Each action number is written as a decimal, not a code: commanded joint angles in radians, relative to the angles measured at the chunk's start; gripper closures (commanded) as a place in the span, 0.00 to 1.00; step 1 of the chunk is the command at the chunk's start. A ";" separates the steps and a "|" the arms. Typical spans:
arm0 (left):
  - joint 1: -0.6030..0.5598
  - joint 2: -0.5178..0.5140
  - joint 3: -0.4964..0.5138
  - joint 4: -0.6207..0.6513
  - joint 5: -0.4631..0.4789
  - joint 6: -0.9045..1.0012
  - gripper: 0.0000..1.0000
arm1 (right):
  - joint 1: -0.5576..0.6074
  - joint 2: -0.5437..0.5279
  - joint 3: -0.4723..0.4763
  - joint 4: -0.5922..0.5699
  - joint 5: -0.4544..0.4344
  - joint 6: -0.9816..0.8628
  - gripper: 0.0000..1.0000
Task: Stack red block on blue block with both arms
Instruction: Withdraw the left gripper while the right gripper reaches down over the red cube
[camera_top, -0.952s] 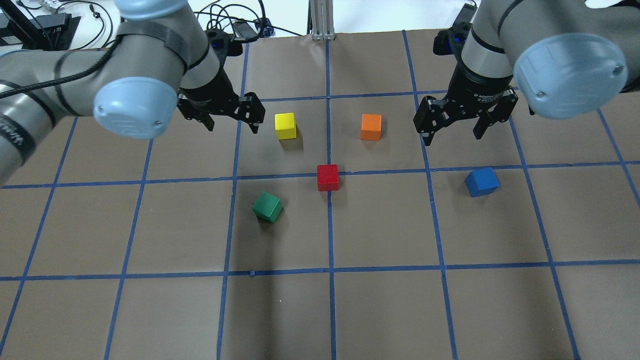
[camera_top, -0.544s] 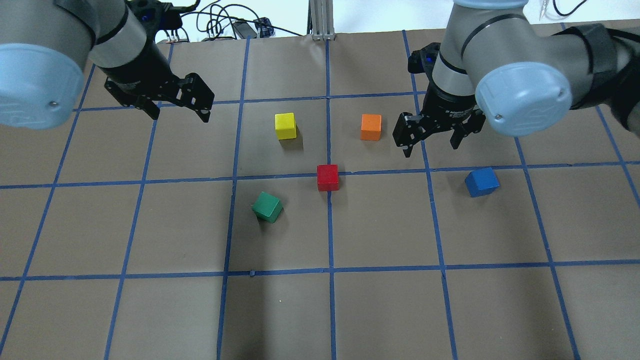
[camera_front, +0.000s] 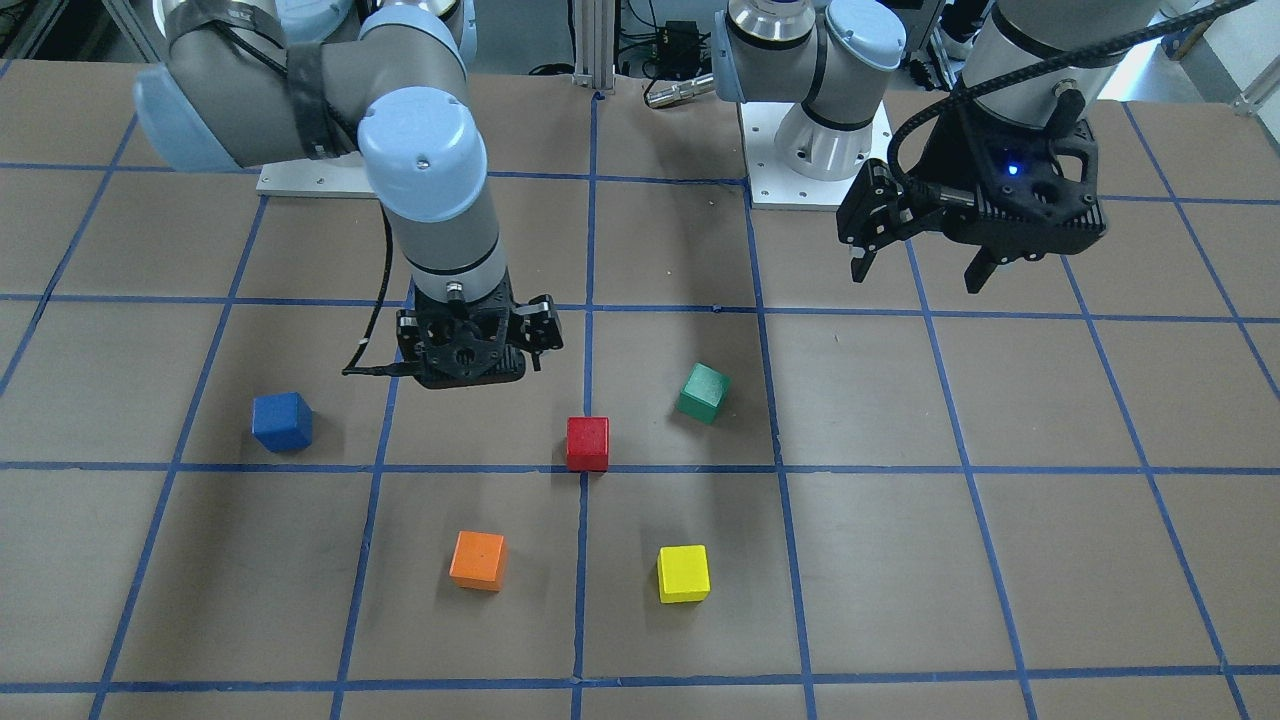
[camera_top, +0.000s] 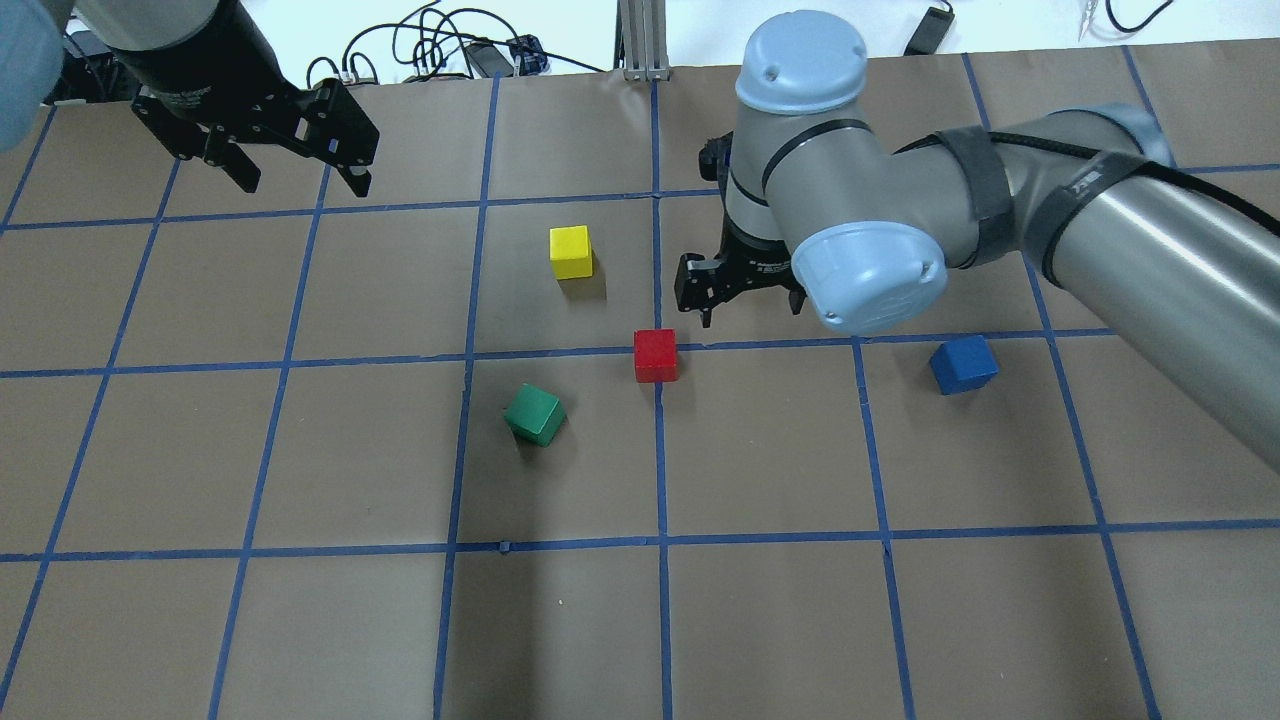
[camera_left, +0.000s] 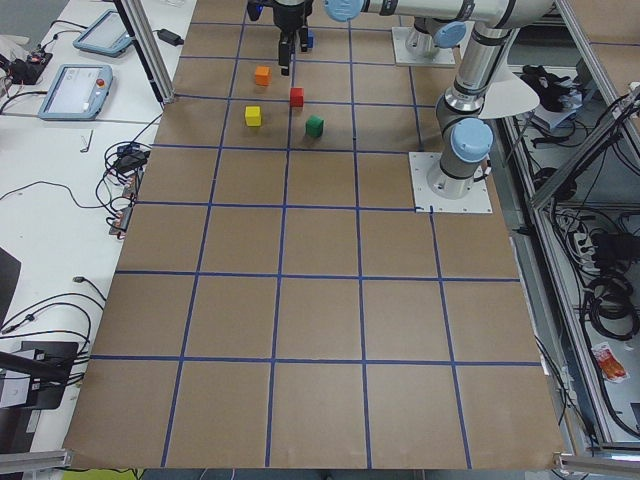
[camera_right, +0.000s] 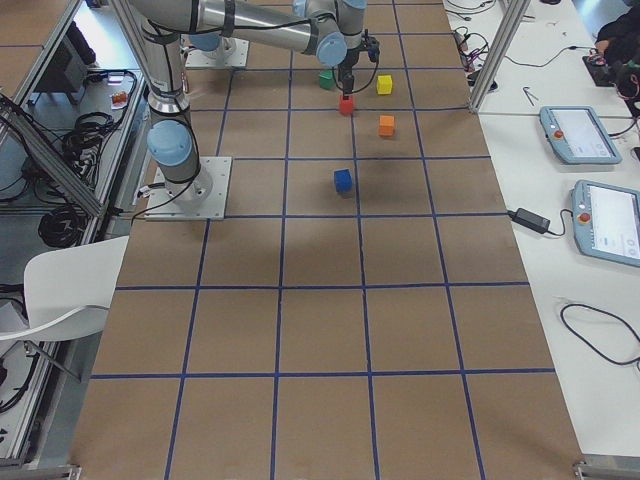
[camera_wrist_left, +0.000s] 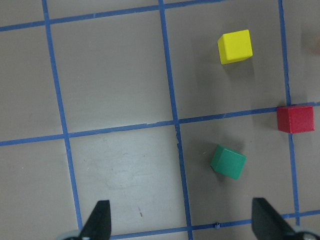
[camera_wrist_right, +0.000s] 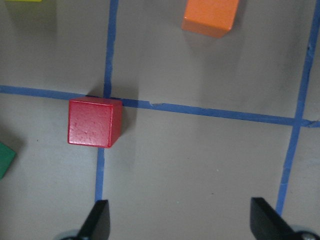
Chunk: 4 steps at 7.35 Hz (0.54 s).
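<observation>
Though its label blurs, the right pincer (camera_wrist_right: 180, 204) gapes wide.

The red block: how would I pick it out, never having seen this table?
Start at the brown table gridded with blue tape. Five small cubes lie scattered there; the red block sits in their midst, on a tape crossing. It alone is red; the nearby orange cube is lighter.

Wrist views downward, both show red block (camera_wrist_right: 95, 122)
</observation>
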<state>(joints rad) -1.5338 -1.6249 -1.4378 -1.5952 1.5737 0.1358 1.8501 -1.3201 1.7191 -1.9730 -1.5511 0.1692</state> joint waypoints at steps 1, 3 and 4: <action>-0.006 0.005 -0.004 -0.022 0.008 -0.010 0.00 | 0.052 0.057 0.000 -0.064 -0.004 0.087 0.00; -0.008 0.019 -0.018 -0.022 0.003 -0.010 0.00 | 0.108 0.102 -0.004 -0.110 0.000 0.103 0.00; -0.009 0.020 -0.019 -0.022 0.005 -0.010 0.00 | 0.124 0.128 -0.007 -0.150 0.005 0.178 0.00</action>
<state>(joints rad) -1.5414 -1.6089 -1.4526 -1.6168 1.5785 0.1259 1.9481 -1.2225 1.7154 -2.0768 -1.5515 0.2794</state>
